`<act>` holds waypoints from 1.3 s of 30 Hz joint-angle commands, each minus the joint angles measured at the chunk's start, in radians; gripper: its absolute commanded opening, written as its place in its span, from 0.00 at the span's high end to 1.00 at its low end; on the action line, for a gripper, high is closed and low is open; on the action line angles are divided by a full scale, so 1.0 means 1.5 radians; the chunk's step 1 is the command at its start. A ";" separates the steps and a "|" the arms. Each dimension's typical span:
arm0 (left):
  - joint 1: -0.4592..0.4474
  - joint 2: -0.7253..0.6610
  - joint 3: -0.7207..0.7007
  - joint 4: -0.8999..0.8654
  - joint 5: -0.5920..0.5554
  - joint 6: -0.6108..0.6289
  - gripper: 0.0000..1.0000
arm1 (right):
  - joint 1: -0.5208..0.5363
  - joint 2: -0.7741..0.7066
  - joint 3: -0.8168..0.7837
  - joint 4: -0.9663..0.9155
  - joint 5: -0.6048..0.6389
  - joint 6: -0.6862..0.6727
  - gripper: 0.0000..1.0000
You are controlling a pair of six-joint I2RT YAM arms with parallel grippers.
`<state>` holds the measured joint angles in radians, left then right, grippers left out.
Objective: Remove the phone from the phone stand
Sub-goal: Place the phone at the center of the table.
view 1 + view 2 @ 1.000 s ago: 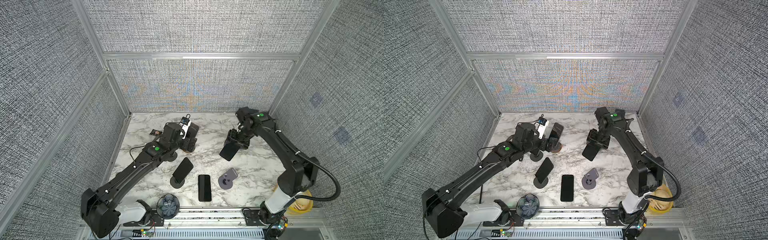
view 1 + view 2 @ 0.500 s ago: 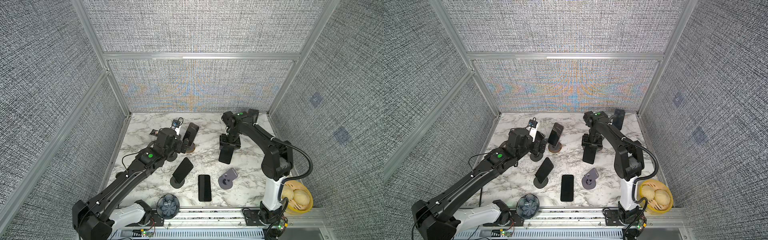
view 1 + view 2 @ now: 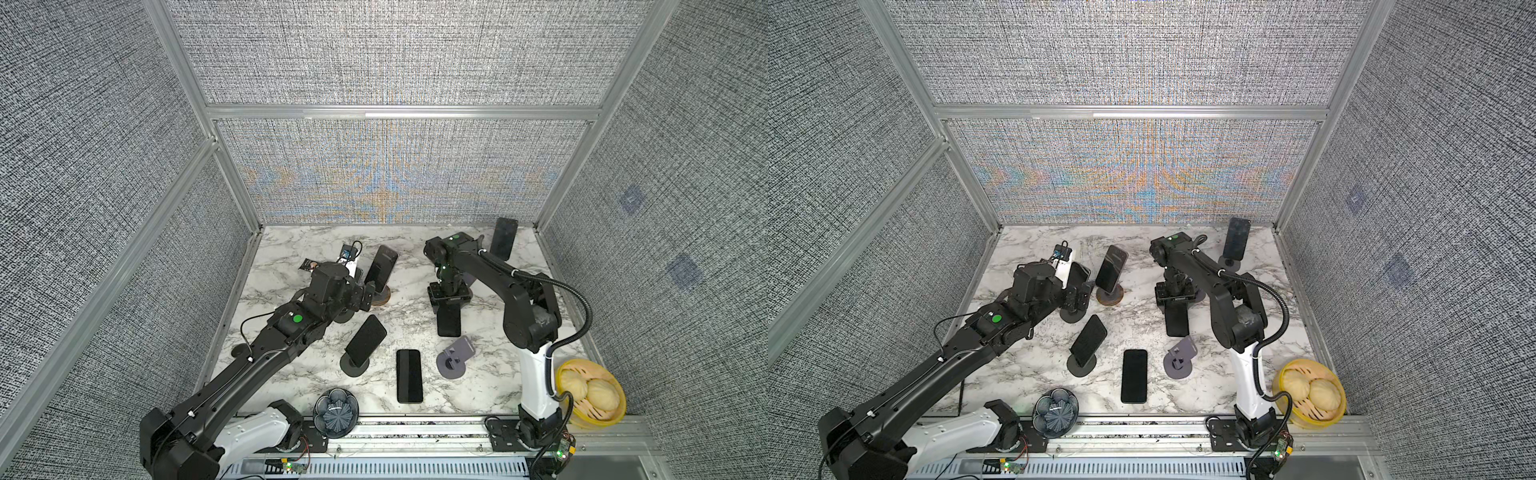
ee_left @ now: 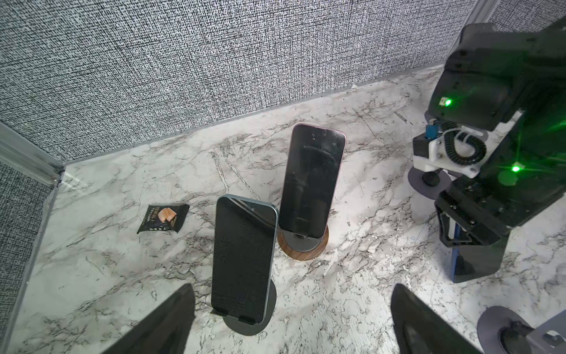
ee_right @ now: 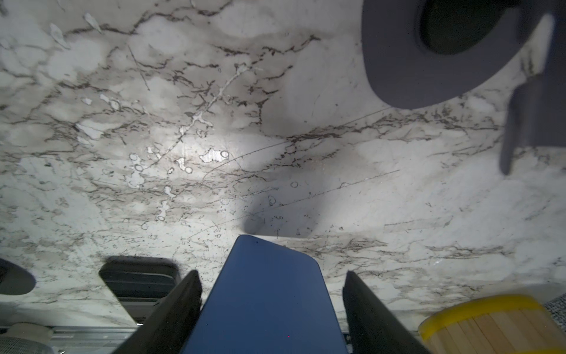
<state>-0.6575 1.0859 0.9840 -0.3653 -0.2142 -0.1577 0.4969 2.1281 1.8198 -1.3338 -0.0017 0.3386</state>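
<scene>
The right fingers point(image 5: 171, 312) are gripping a dark phone point(image 3: 449, 322) by its edges, holding it tilted just above the counter point(image 3: 415, 257) near an empty stand point(image 3: 461, 351), apparently to lay it down, while the left fingers point(image 4: 165, 321) are hanging wide open facing another propped phone point(image 4: 242, 257).

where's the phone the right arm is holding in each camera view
Top view: the held phone is right of centre, just behind the empty grey stand.
Top view: held phone again behind that stand.
Left wrist: the dark, blue-edged slab under the right arm.
Right wrist: the big blue slab nearest the lens.
Shared landmark: the yellow basket, in both top views and the right wrist view, not the left.
</scene>
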 commanded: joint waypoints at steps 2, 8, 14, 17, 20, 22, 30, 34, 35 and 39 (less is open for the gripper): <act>0.000 -0.006 -0.003 0.021 0.009 -0.007 0.00 | 0.014 0.017 0.010 -0.017 0.032 -0.035 0.33; 0.000 -0.009 -0.013 0.029 0.020 -0.012 0.00 | 0.021 0.043 0.027 -0.015 0.021 -0.063 0.33; 0.000 -0.008 -0.016 0.029 0.023 -0.015 0.01 | 0.022 0.062 0.017 0.021 0.009 -0.085 0.33; 0.001 -0.009 -0.019 0.029 0.024 -0.017 0.00 | 0.022 0.077 0.014 0.033 -0.004 -0.092 0.33; 0.002 -0.008 -0.018 0.028 0.026 -0.015 0.00 | 0.022 0.087 0.010 0.042 -0.022 -0.097 0.33; 0.002 -0.006 -0.017 0.027 0.026 -0.015 0.00 | 0.022 0.094 0.010 0.047 -0.028 -0.097 0.33; 0.002 -0.003 -0.017 0.027 0.024 -0.017 0.00 | 0.022 0.111 0.006 0.058 -0.031 -0.097 0.34; 0.002 -0.002 -0.016 0.026 0.024 -0.017 0.00 | 0.022 0.118 0.003 0.065 -0.035 -0.096 0.34; 0.002 -0.002 -0.015 0.025 0.024 -0.018 0.00 | 0.022 0.119 0.004 0.065 -0.036 -0.096 0.33; 0.002 -0.006 -0.016 0.023 0.023 -0.019 0.00 | 0.022 0.122 0.000 0.070 -0.034 -0.095 0.32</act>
<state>-0.6567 1.0817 0.9565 -0.3386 -0.1814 -0.1852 0.5293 2.2959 1.8309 -1.2476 -0.0422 0.1978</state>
